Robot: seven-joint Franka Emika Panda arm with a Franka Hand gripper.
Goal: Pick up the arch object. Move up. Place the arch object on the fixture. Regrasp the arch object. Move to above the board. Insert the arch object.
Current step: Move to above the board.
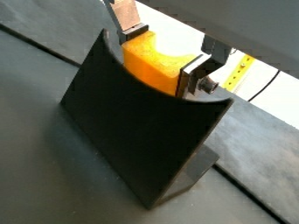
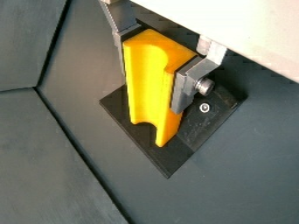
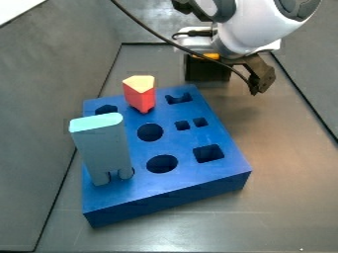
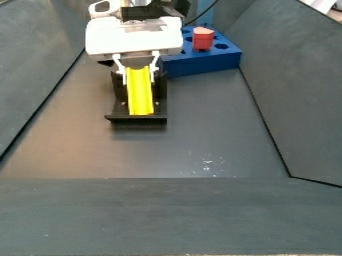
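The yellow-orange arch object (image 1: 149,66) rests in the dark fixture (image 1: 140,131), leaning on its sloped face above the base plate (image 2: 177,147). My gripper (image 1: 159,54) straddles the arch object (image 2: 149,92), with both dark pads pressed against its sides, so it is shut on it. A side view shows the gripper (image 4: 138,68) low over the fixture (image 4: 118,108) with the arch object (image 4: 138,92) under it. The blue board (image 3: 158,148) lies in front of the fixture (image 3: 203,67); there the gripper (image 3: 247,77) hides the arch object.
A red-topped peg (image 3: 138,92) and a tall light-blue block (image 3: 99,146) stand in the board, which has several open holes. The board (image 4: 201,57) sits just beyond the fixture. Sloping dark walls enclose the floor (image 4: 201,150).
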